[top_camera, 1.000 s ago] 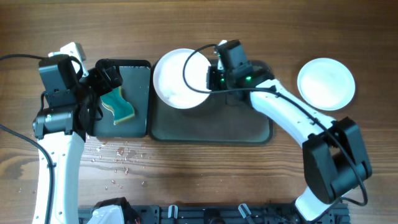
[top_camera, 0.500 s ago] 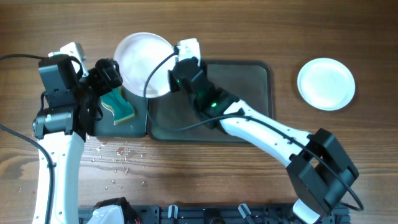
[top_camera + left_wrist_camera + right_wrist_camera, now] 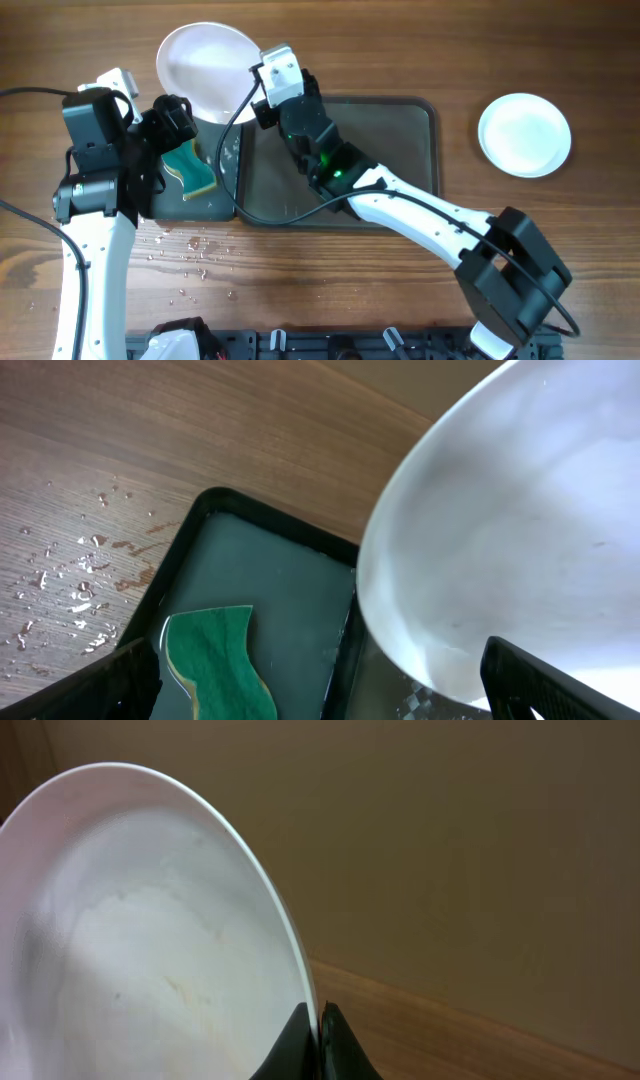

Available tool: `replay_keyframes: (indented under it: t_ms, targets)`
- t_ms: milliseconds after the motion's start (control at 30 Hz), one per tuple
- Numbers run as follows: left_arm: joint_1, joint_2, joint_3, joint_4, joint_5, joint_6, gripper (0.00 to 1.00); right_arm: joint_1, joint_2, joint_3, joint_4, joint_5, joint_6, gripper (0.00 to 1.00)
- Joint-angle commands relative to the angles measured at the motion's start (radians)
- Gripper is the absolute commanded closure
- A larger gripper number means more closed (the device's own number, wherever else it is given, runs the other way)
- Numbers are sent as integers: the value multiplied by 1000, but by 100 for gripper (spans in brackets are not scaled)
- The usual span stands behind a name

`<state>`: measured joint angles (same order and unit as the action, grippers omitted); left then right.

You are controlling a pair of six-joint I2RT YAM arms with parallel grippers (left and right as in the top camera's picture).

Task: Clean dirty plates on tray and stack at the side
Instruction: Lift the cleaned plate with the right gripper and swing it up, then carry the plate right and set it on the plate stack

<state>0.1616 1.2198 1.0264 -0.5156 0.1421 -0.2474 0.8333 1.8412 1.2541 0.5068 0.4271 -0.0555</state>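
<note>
My right gripper (image 3: 247, 93) (image 3: 318, 1026) is shut on the rim of a white plate (image 3: 205, 68) (image 3: 150, 940) and holds it tilted in the air, above the far end of the narrow black tray (image 3: 222, 190). That plate (image 3: 520, 530) fills the upper right of the left wrist view. My left gripper (image 3: 172, 122) (image 3: 325, 700) stands open beside it, over the green-yellow sponge (image 3: 190, 168) (image 3: 215, 665), holding nothing. The large dark grey tray (image 3: 400, 150) has no plate on it. A second white plate (image 3: 524, 134) lies on the table at the right.
Water drops (image 3: 190, 255) speckle the wood in front of the black tray (image 3: 270, 560). The right arm (image 3: 420, 205) stretches diagonally across the grey tray. A black rail (image 3: 330, 345) runs along the table's near edge.
The right arm has carried the plate leftward, from the grey tray's left end to above the black tray beside the left gripper. The left arm has not moved.
</note>
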Motion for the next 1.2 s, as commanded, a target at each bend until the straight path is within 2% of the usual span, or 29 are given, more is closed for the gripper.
replay_keyframes:
  t_ms: [0,133,233,367,467,567,667,833,933,967,1033,1100,1133,1167]
  targets:
    - [-1,2,13,3,-6,5,0,3,86,19,19,3,-23,96]
    - [-1,2,13,3,-6,5,0,6,143,19,58,3,-39,96]
    - [-1,2,13,2,-6,5,0,7,164,19,124,3,-129,96]
    - [-1,2,13,-8,-6,5,0,18,165,19,244,-2,-379,95]
    - [-1,2,13,-24,-6,5,0,33,165,19,331,-69,-636,95]
    - [-1,2,13,-27,-6,5,0,51,165,19,366,-114,-834,96]
    - [-1,2,13,-27,-6,5,0,72,165,19,375,-133,-970,95]
    - [-1,2,13,-27,-6,5,0,77,165,19,399,-137,-943,96]
    - [-1,2,13,-27,-6,5,0,75,165,19,398,-129,-835,96]
    - [-1,2,13,-27,-6,5,0,71,165,19,398,-113,-774,95]
    - [-1,2,13,-27,-6,5,0,44,165,19,379,-60,-498,96]
    - [-1,2,13,-27,-6,5,0,20,165,19,330,-61,-336,96]
    - [-1,2,13,-27,-6,5,0,-5,165,19,264,-72,-193,96]
    - [-1,2,13,-27,-6,5,0,-20,165,19,217,-96,-123,96]
